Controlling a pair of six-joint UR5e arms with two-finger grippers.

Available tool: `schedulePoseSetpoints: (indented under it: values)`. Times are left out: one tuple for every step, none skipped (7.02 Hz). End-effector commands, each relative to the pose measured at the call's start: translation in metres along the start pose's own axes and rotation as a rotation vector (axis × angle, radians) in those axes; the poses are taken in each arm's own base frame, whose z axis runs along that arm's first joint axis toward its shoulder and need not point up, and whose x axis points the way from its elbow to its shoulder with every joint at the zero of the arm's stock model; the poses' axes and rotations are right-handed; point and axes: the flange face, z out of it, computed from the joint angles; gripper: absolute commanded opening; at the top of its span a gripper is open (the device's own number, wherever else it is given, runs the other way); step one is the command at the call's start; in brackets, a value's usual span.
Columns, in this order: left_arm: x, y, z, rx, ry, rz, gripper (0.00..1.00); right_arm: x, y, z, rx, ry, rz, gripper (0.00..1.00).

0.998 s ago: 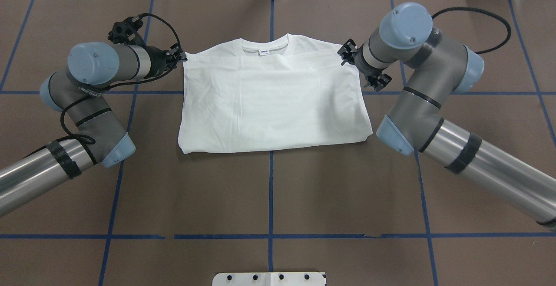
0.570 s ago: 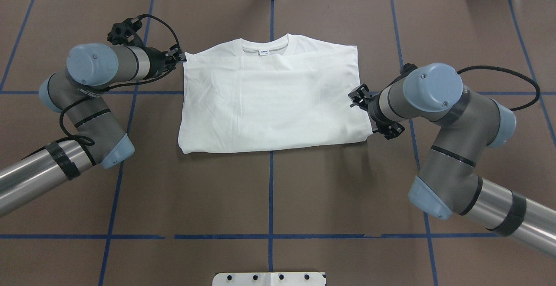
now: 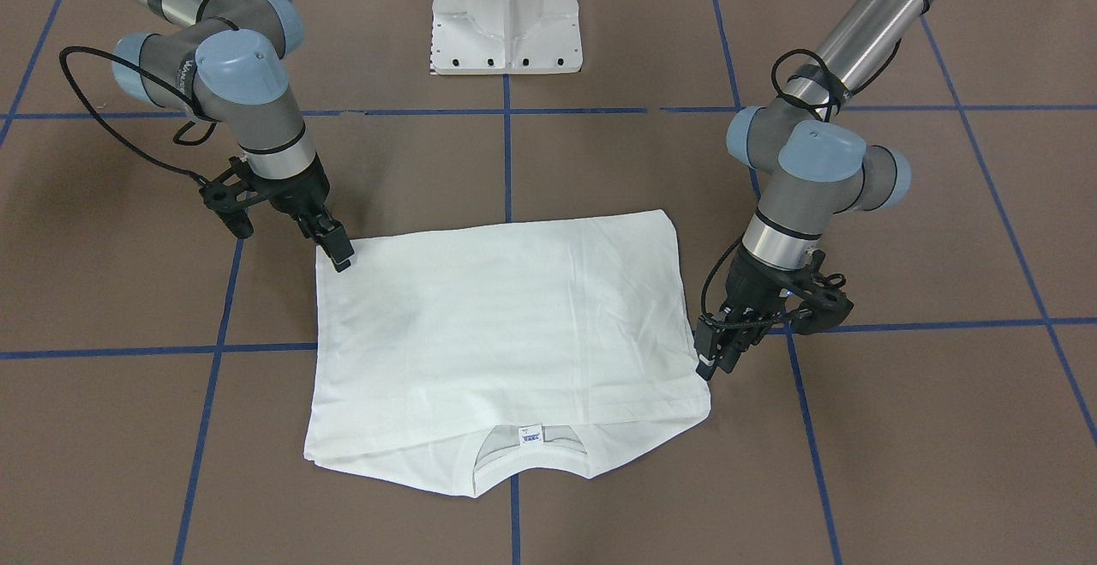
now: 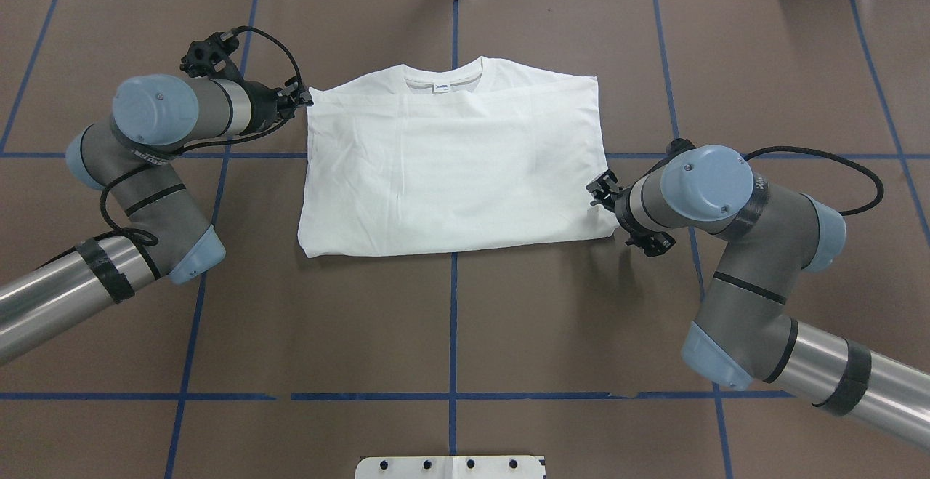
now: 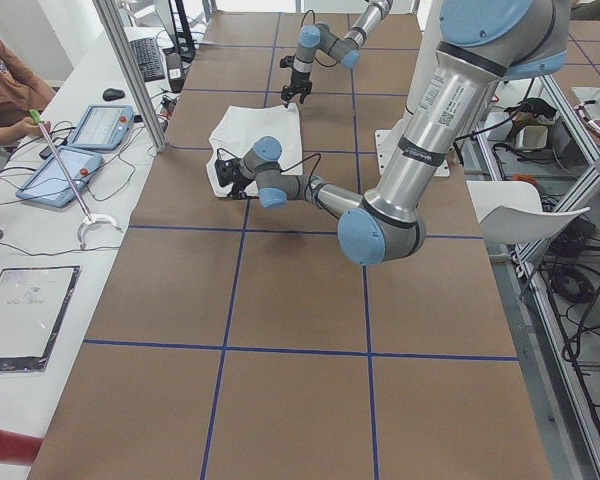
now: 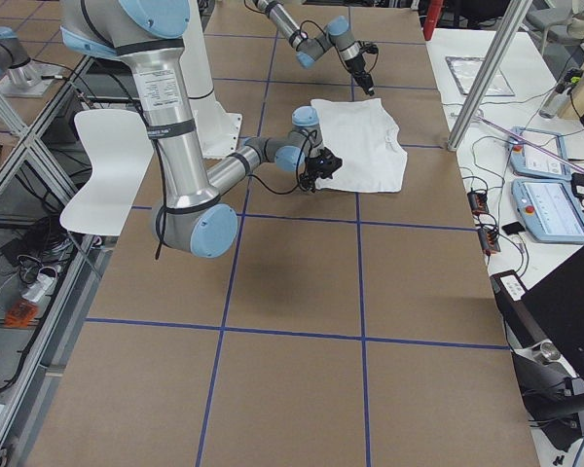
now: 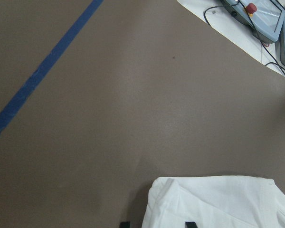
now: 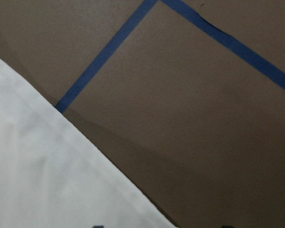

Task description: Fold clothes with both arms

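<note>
**A:** Overhead exterior: folded white fabric T-shirt (image 4: 454,174) flat on the brown paper-covered table (image 4: 450,333) with blue tape grid, ribbed round collar (image 4: 443,73) toward 12 o'clock. And the grippers?

**B:** Black two-finger left gripper (image 4: 304,96) at the shirt's 10 o'clock corner, fingers apart, straddling the edge in the wrist view: one tip (image 7: 125,224) on bare table, the other over cloth. Black right gripper (image 4: 597,192) at the 4 o'clock edge, fingers likewise parted, nothing clamped.

**A:** Biggest risk from here?

**B:** Likely pinching only the top ply. Layers apparently stacked at each corner; if closed too shallow, could peel one off and undo the fold.

**A:** Anything else?

**B:** Uneven lifting. Gripped at diagonally opposite points, could twist or drag across the paper instead of creasing cleanly. Also worth watching: snagging the table paper with a fingertip set so low.
</note>
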Motion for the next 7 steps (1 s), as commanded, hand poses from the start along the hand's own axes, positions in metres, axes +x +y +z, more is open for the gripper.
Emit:
schedulePoseSetpoints:
  values:
    - [0.01, 0.002, -0.007, -0.005, 0.02, -0.009, 0.5, 0.0, -0.001, -0.002, -0.001, -0.004, 0.002, 0.0]
    - [0.006, 0.009, -0.028, -0.018, 0.039, -0.044, 0.5, -0.001, 0.002, -0.006, -0.011, -0.007, 0.001, 0.0]
    - [0.006, 0.02, -0.039, -0.034, 0.054, -0.083, 0.5, -0.002, 0.002, -0.01, -0.014, -0.013, -0.001, 0.0]
    - [0.003, 0.036, -0.042, -0.055, 0.056, -0.099, 0.5, -0.003, 0.003, -0.011, -0.015, -0.015, -0.001, 0.0]
    - [0.007, 0.045, -0.046, -0.07, 0.065, -0.116, 0.5, -0.004, 0.003, -0.016, -0.016, -0.02, -0.001, 0.0]
    - [-0.006, 0.054, -0.056, -0.084, 0.063, -0.118, 0.5, -0.001, 0.004, -0.033, -0.024, -0.037, -0.001, 0.0]
    - [-0.017, 0.066, -0.082, -0.142, 0.077, -0.111, 0.5, 0.024, 0.001, -0.047, -0.025, -0.02, 0.03, 0.0]
